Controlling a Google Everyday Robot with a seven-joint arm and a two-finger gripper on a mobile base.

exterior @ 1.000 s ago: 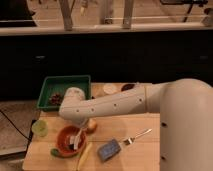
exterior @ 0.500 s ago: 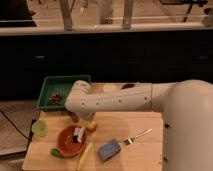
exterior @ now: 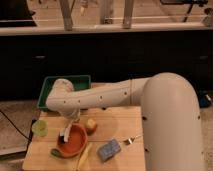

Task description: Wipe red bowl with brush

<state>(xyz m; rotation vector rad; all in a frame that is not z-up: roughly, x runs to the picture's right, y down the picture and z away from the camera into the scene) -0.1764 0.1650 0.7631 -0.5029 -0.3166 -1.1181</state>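
1. The gripper [exterior: 69, 125] hung at the arm's end over the left rim of the red bowl [exterior: 76, 143], which sat toward the front left of the wooden table [exterior: 125, 125]. I could not tell whether it was clamped on anything.
2. The brush [exterior: 64, 134] showed at that rim, just beneath the gripper.
3. To my eye, wiping well meant light pressure inside the bowl, sweeping round without shoving it toward the green cup [exterior: 40, 127].
4. No label or writing could be read.
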